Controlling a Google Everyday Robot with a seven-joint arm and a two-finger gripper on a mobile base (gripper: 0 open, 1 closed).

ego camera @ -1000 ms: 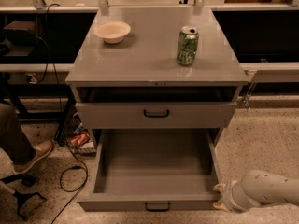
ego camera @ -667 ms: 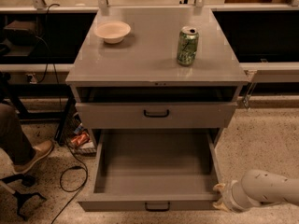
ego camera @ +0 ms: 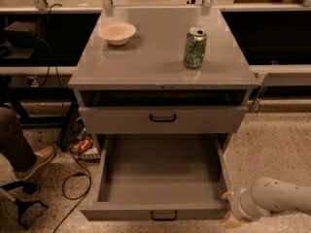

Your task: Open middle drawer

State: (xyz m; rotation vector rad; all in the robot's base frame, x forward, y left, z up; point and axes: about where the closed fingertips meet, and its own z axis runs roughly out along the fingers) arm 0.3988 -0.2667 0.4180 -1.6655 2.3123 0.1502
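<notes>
The middle drawer (ego camera: 160, 171) of the grey cabinet is pulled far out. Its plain grey interior is in view and holds nothing. Its small black bar handle (ego camera: 164, 216) is on the front panel at the bottom of the camera view. My gripper (ego camera: 231, 209) is at the end of the cream arm (ego camera: 277, 205), which comes in from the lower right. It sits just beside the drawer's front right corner, off the handle. The thinner drawer above (ego camera: 163, 120), also with a black handle, stands slightly out, with a dark gap over it.
On the cabinet top (ego camera: 160, 67) stand a white bowl (ego camera: 117, 32) at the back left and a green can (ego camera: 195, 47) at the right. A person's leg and shoe (ego camera: 34, 161), a chair base (ego camera: 19, 203) and cables (ego camera: 73, 178) are on the floor at the left.
</notes>
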